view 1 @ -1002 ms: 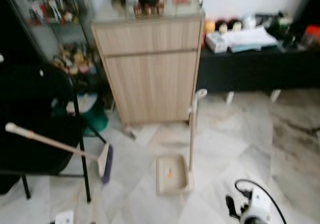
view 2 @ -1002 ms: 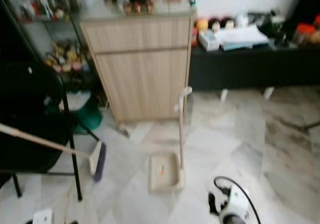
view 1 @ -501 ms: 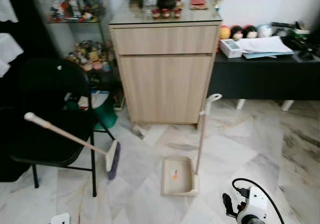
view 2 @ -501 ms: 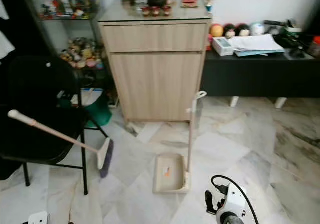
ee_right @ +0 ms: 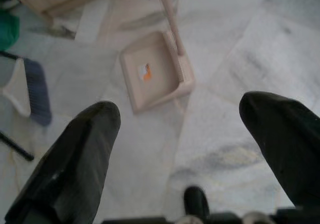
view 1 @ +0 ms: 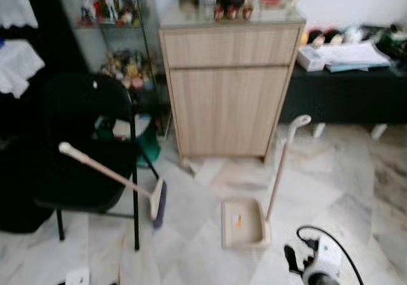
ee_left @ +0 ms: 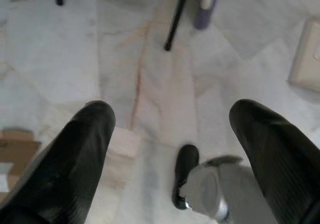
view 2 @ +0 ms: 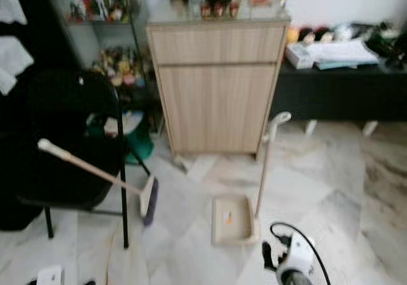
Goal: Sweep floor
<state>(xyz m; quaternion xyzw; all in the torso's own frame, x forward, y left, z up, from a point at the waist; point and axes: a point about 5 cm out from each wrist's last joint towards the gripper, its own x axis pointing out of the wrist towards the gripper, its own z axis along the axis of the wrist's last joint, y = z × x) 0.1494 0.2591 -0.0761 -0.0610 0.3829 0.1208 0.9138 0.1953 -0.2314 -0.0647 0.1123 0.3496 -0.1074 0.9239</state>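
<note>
The floor is pale marble tile with grey veining, and it runs from the robot's feet up to a wooden cabinet against the far wall. A broom leans against a black folding chair on the robot's left: its light handle slants up over the chair seat, while its head with dark purple bristles rests on the floor just beside the chair's front leg. A beige dustpan sits flat on the tiles in front of the cabinet, its long handle standing nearly upright on the right side of the pan. A small orange speck lies inside the pan. The broom head and the dustpan are near each other but apart.

To the right of the cabinet stands a low black table carrying papers and small items. To the left of the cabinet is a glass shelf crowded with figurines, and a green object lies on the floor behind the chair.

The left gripper hangs above the tiles with its fingers spread wide and nothing between them; the chair leg and broom bristles show beyond it. The right gripper hovers above the floor with its fingers likewise spread and empty, the dustpan on the floor beyond them.
</note>
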